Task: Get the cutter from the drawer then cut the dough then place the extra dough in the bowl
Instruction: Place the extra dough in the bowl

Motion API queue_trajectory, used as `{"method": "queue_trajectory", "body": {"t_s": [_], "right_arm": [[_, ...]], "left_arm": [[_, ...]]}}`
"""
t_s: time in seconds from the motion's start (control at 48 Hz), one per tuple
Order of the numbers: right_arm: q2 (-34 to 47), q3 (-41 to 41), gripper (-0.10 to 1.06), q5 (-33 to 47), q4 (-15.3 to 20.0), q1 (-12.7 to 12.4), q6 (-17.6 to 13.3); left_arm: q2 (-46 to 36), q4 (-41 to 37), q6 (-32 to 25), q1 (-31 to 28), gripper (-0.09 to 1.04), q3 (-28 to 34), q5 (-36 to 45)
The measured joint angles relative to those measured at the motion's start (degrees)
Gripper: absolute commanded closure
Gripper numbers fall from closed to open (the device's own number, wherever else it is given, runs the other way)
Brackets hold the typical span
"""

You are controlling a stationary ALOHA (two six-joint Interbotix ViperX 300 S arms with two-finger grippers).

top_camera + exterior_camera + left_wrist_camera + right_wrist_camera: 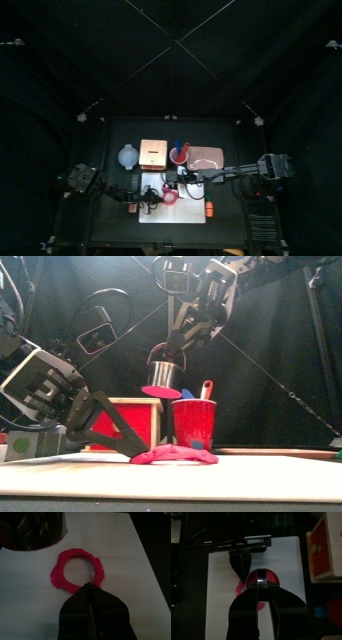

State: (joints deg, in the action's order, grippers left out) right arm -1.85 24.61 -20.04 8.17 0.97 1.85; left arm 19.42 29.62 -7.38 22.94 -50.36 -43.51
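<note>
A pink-red dough ring [61, 569] lies flat on the white cutting board [133, 587]. My left gripper [89, 586] rests low on the board with its jaws closed on the ring's near rim. The same ring [174, 456] shows as a low pink heap in the front view. My right gripper [260, 582] hangs above the board, shut on the round metal cutter [163, 372]. A red dough disc [261, 578] sits inside the cutter and bulges out below it [160, 389].
The wooden box with its red drawer front [127, 416] stands behind the board, with the red cup [194, 421] and its blue knife [186, 394] to its right. At the back lie the blue-grey bowl [127, 155] and the pink tray [207, 157].
</note>
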Motion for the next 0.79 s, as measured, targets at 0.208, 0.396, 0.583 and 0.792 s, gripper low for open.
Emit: {"method": "queue_trajectory", "body": {"t_s": [0.208, 0.396, 0.583, 0.792], "right_arm": [[-2.11, 2.55, 0.59, 0.00, 0.53, -0.09, -0.44], [-3.78, 7.12, 0.59, -1.85, 1.93, 0.00, -2.02], [-5.62, 11.43, 0.58, -6.77, 3.16, 0.18, -3.87], [-5.71, 14.77, 0.54, -6.59, 3.52, 0.53, -4.04]], "left_arm": [[-0.26, 0.09, 0.00, -0.09, 0.57, 0.09, 0.79], [-1.58, 0.09, -0.44, -0.09, 0.57, -0.53, 1.41], [-3.96, 0.09, -2.20, -0.44, 0.57, -1.58, 1.67], [-5.89, 0.09, -3.96, -1.32, 0.57, -1.85, 1.67]]}}
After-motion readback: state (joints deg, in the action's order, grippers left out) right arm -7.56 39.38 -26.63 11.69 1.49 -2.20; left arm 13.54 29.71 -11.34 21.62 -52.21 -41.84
